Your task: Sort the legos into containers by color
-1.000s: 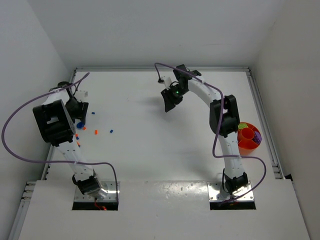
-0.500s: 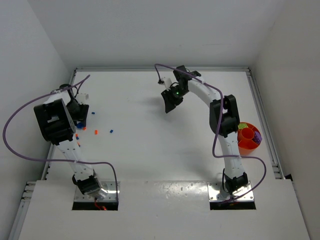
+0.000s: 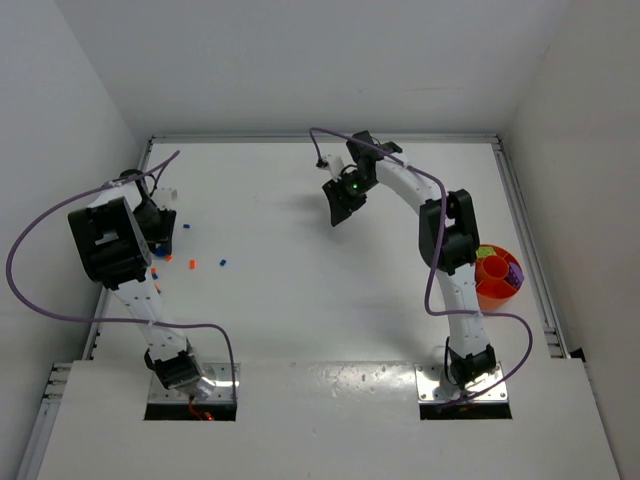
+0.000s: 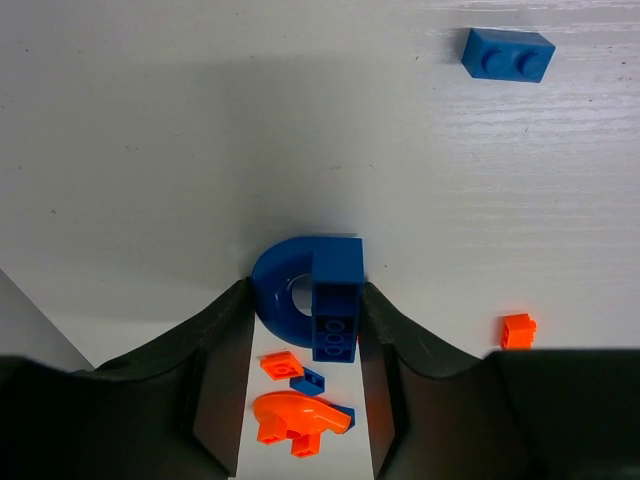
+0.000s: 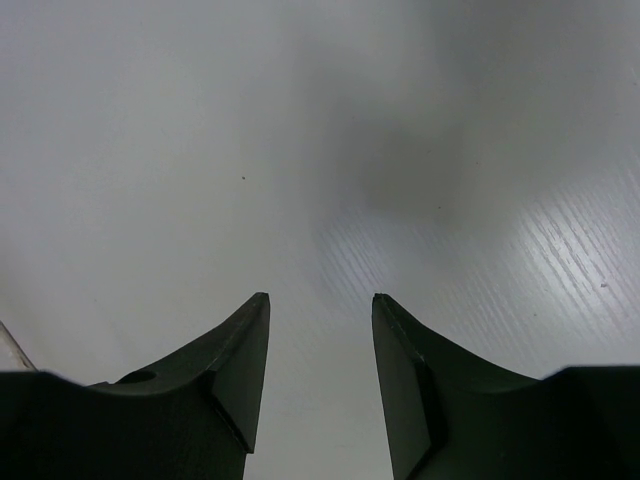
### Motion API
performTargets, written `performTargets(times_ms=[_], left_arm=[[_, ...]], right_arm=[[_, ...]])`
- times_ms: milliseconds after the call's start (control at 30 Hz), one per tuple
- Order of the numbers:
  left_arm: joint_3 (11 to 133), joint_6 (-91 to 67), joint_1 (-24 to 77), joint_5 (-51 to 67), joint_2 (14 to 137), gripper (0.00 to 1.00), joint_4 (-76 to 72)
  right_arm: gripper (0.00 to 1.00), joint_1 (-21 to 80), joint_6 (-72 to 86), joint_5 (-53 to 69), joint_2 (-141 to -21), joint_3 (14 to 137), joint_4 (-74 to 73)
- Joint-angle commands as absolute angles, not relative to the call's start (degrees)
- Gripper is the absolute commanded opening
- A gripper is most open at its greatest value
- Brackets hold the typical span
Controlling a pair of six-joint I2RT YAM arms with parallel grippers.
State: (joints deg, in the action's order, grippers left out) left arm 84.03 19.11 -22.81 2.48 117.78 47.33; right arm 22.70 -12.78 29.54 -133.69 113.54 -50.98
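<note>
Blue legos (image 4: 318, 298) between left fingers (image 4: 218, 372)

arch piece (image 4: 285, 290): deep blue
studded brick (image 4: 336, 312): matching blue
two-stud brick (image 4: 508, 54): blue
small bricks (image 4: 518, 330): bright orange
bowl (image 3: 495, 295): orange, with purple pieces (image 3: 514, 270)
table (image 4: 150, 120): plain white
cables (image 3: 60, 319): purple
arms (image 3: 462, 295): white with black joints

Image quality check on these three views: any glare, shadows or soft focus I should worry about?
Top external: even light, soft shadow of the right hand on the table, legos too small to resolve well. Left wrist: blue legos sharp, left hand underexposed. Right wrist: blurry dark shadow patch plus a glare streak on the table at lower right; hand nearly black.
</note>
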Motion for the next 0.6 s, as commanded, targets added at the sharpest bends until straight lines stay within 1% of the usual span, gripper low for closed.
performTargets(times_ms=[0, 167, 333, 433, 533, 567], left_arm=[[83.58, 18.63, -22.59, 4.31, 118.83, 0.40, 47.11], [83.58, 20.91, -22.59, 6.50, 116.21, 0.37, 47.11], [83.58, 23.90, -21.45, 13.07, 111.63, 0.36, 47.11], [83.58, 24.70, -18.46, 16.60, 107.95, 0.35, 47.11], [83.58, 24.00, -15.21, 20.72, 105.13, 0.33, 47.64], [83.58, 23.99, -14.16, 21.44, 103.46, 0.33, 47.64]], right_arm=[[0.46, 22.76, -11.87, 30.67, -130.52, 113.91, -49.22], [0.46, 22.24, -10.81, 34.71, -129.29, 112.86, -48.69], [0.46, 21.71, -8.01, 42.88, -128.76, 113.38, -47.38], [0.46, 21.71, -2.30, 46.75, -128.14, 113.99, -44.13], [0.46, 21.71, 6.39, 48.16, -127.62, 113.47, -39.65], [0.46, 21.71, 9.72, 50.60, -127.62, 112.94, -37.99]])
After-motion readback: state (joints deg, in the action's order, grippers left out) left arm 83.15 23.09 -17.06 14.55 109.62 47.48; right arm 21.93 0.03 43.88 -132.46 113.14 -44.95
